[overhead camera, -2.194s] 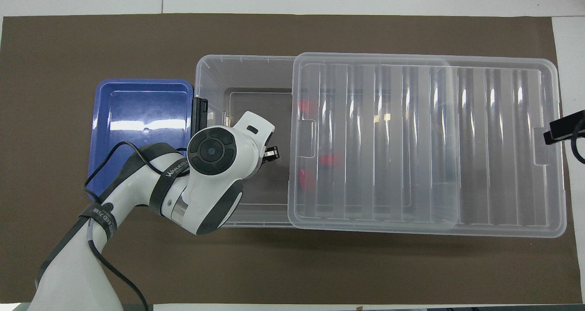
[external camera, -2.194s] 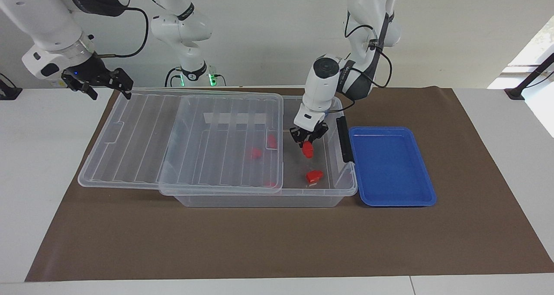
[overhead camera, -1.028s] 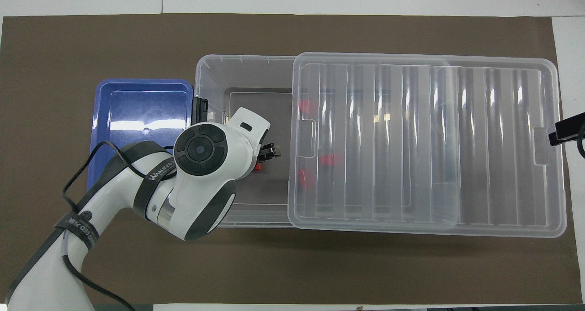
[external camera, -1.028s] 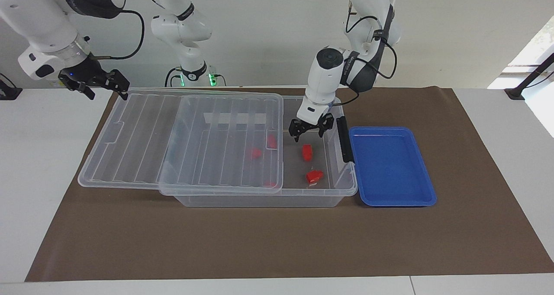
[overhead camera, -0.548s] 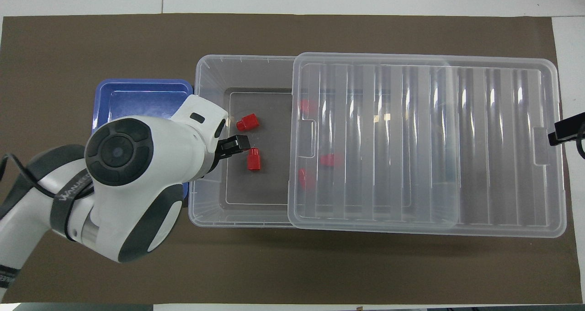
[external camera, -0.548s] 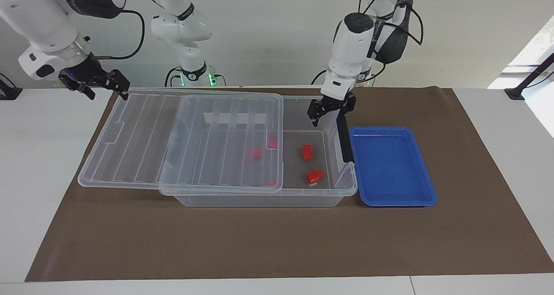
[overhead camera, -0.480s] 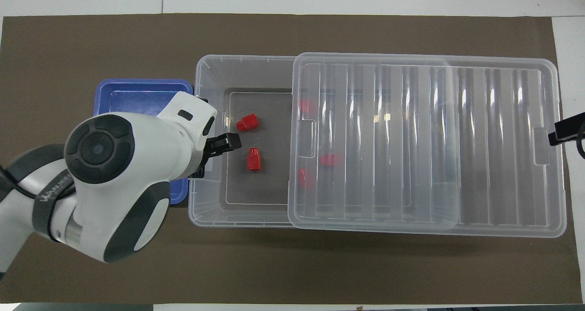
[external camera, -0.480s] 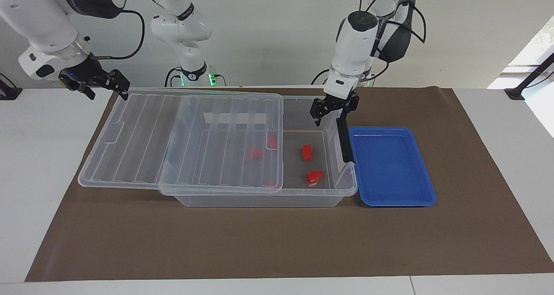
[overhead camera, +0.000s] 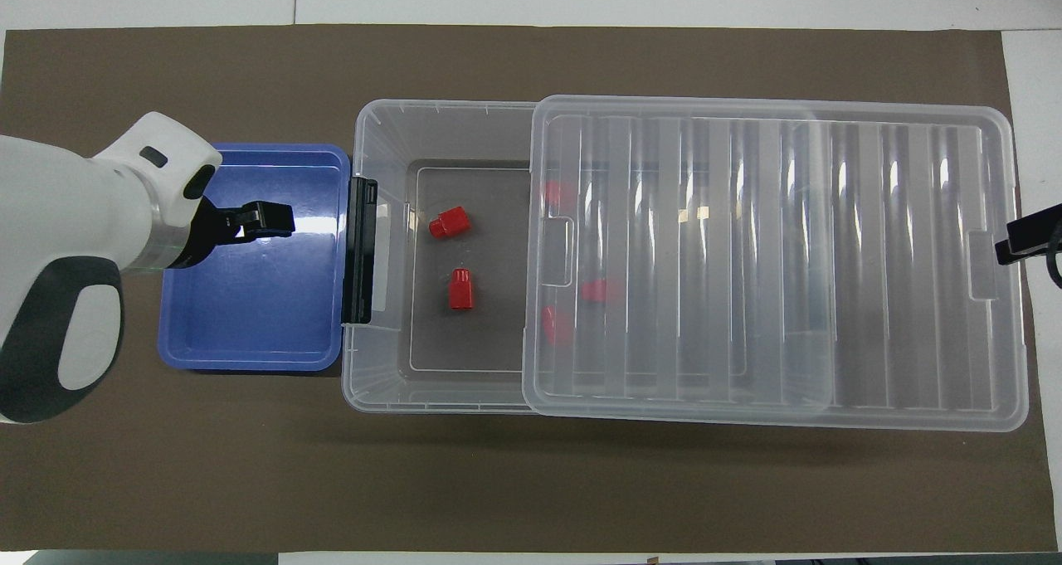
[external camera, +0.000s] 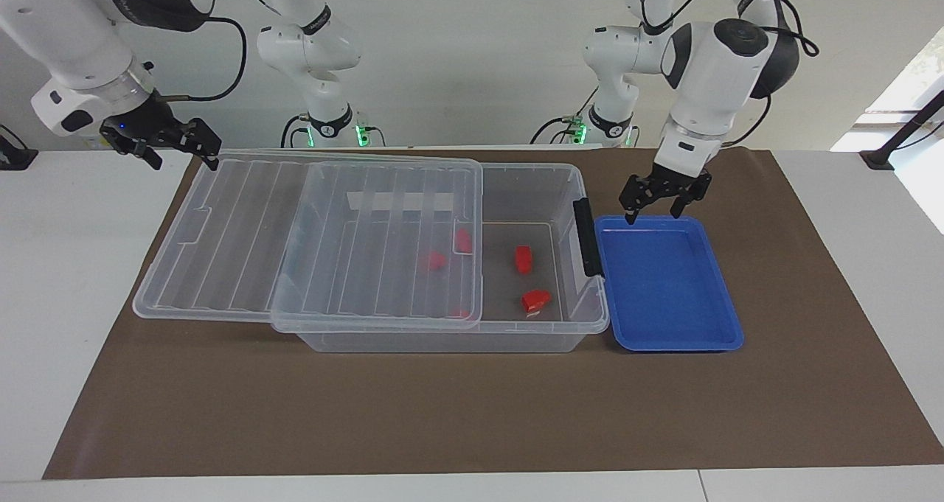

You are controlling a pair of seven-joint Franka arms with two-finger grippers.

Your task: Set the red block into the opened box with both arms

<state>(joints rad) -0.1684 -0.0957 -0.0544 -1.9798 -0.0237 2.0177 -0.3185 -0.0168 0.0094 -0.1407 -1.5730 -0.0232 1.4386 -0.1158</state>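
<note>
White wall, white table (external camera: 74, 281) covered by a brown mat (external camera: 472, 413). Clear storage box (external camera: 516, 340) sits mid-mat; its ribbed lid (external camera: 310, 244) is slid toward the right arm's end, leaving the latch end uncovered. Red block (external camera: 523, 259) lies on the box floor in that uncovered part, apart from the walls; a lumpier red piece (external camera: 536, 300) lies at about 12 o'clock from it in the overhead view, not touching. More red pieces (external camera: 436, 260) show through the lid. In the overhead view the block's long axis runs 12 to 6 o'clock, narrower capped end toward 12. Left gripper (external camera: 664, 196) hangs high over the middle of the blue tray (external camera: 708, 343), fingers spread, carrying nothing. Right gripper (external camera: 173, 142) hovers at the lid's outer corner, fingers spread, not visibly touching it. Judgement: block placed; the step in hand is clearing away. Advice: lift the left arm straight up off the tray, staying wide of the black latch (external camera: 584, 236), and leave the lid undisturbed.
</note>
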